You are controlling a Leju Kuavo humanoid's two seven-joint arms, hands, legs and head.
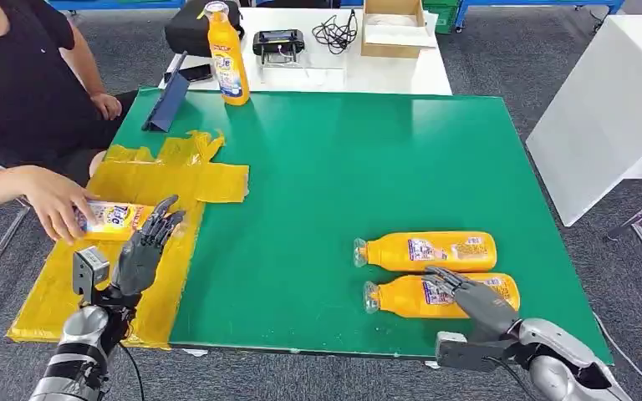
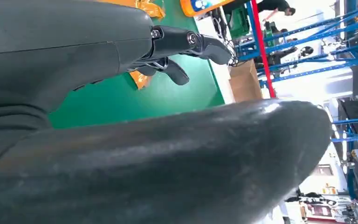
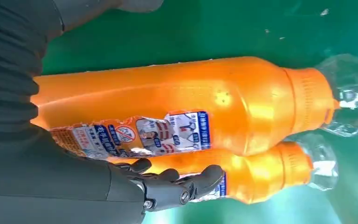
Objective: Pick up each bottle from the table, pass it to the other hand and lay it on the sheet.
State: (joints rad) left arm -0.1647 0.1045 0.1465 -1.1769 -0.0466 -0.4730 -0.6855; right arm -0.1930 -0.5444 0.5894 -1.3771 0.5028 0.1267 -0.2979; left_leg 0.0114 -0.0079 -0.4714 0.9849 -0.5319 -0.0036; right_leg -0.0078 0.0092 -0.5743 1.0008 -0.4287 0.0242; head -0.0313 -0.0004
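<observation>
Yellow sheet (image 1: 109, 251): crinkled plastic spread over the table's left edge, a bottle (image 1: 117, 220) lying on it under a person's hand (image 1: 54, 205).
Left hand (image 1: 146, 246): raised over the sheet, fingers straight and apart, holding nothing, fingertips just beside that bottle.
Green table (image 1: 326, 167): a dark tablet (image 1: 167, 100) leans at its far left corner; an upright bottle (image 1: 227, 54) stands at the far edge.
Two bottles: far one (image 1: 426, 250) and near one (image 1: 439, 294) lie side by side, touching, caps pointing left.
Right hand (image 1: 468, 296): fingers spread over the near one, resting on it, not gripping it.
White table (image 1: 343, 50): behind, carrying a cardboard box (image 1: 393, 29), cables (image 1: 334, 33) and a black device (image 1: 277, 43).
</observation>
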